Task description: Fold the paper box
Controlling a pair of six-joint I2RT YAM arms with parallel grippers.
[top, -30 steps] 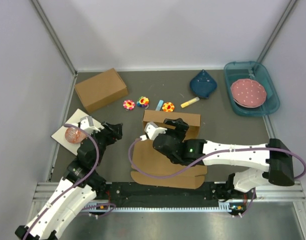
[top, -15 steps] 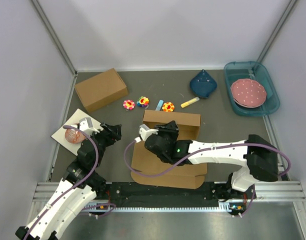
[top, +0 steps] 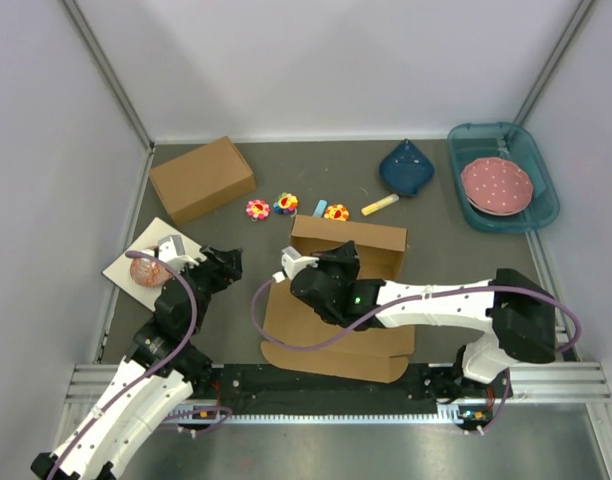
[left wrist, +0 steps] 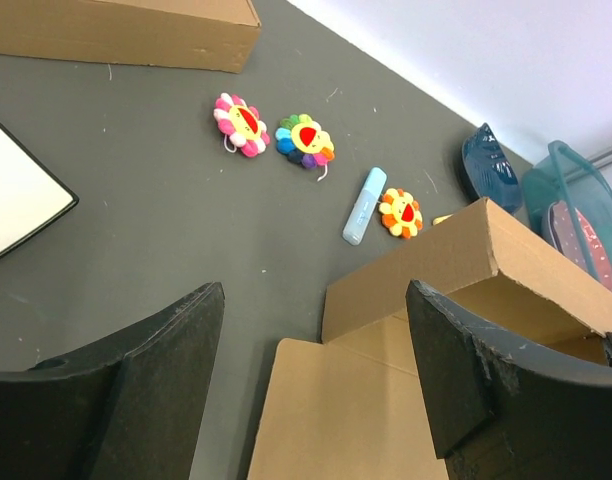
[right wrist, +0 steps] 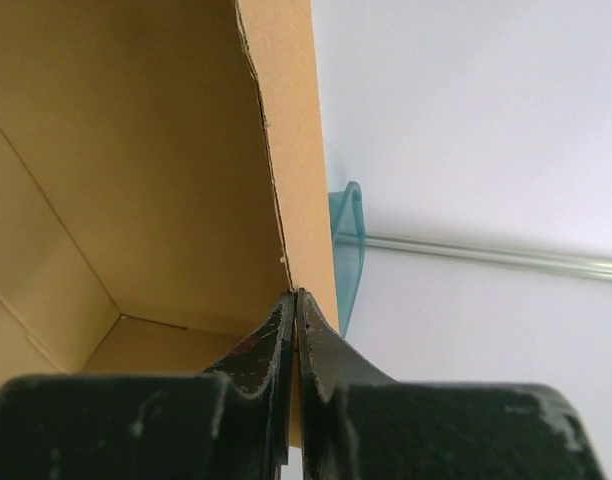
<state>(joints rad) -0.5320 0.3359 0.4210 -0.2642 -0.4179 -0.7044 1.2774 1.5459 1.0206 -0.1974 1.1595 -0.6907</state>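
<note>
The paper box [top: 331, 345] is a brown cardboard sheet lying in front of the arms, with its far wall [top: 348, 236] standing up. My right gripper [top: 329, 263] reaches in from the right and is shut on the thin edge of that upright wall [right wrist: 166, 170]. In the right wrist view its jaws [right wrist: 297, 296] pinch the cardboard edge. My left gripper [top: 226, 264] hovers open just left of the box. In the left wrist view the left gripper [left wrist: 316, 292] has nothing in it, and the sheet's far-left corner [left wrist: 336, 420] lies below.
A deeper brown box [top: 202, 178] stands at the back left. Three flower toys [top: 286, 204], a blue marker [top: 319, 209] and a yellow marker [top: 379, 205] lie behind the sheet. A dark blue pouch [top: 407, 168] and a teal tray [top: 542, 170] holding a pink plate [top: 496, 183] are back right. A white pad [top: 126, 262] lies left.
My right gripper has closed from open onto the edge of the upright wall, and its arm has shifted a little left. The wall has moved slightly back. The left arm is still.
</note>
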